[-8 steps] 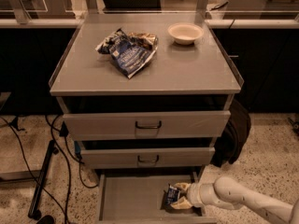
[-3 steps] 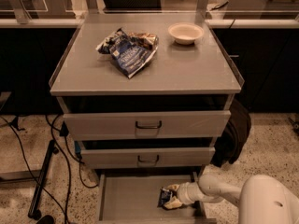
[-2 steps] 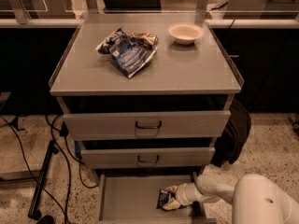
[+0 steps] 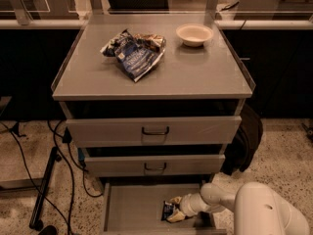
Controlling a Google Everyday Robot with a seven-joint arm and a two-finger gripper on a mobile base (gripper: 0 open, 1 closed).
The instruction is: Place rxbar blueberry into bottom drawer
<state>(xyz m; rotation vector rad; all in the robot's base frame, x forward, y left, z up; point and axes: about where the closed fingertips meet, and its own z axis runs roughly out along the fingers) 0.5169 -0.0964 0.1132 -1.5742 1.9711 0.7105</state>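
Note:
The bottom drawer (image 4: pixel 132 207) is pulled open below the two upper drawers, and its flat grey floor shows. The rxbar blueberry (image 4: pixel 169 210), a small dark-blue bar, is low over the right part of that floor. My gripper (image 4: pixel 175 209) reaches in from the right, with its pale fingers (image 4: pixel 174 200) closed on the bar's two sides. I cannot tell whether the bar touches the floor. My white arm (image 4: pixel 259 209) fills the lower right corner.
A crumpled blue-and-silver chip bag (image 4: pixel 134 53) and a white bowl (image 4: pixel 194 34) sit on the cabinet top (image 4: pixel 195 77). The two upper drawers (image 4: pixel 154 130) are nearly shut. Cables and a black stand (image 4: pixel 44 190) lie on the floor to the left.
My gripper, with the bar in it, has moved left and lower into the bottom drawer. My arm has swung closer to the camera at the lower right.

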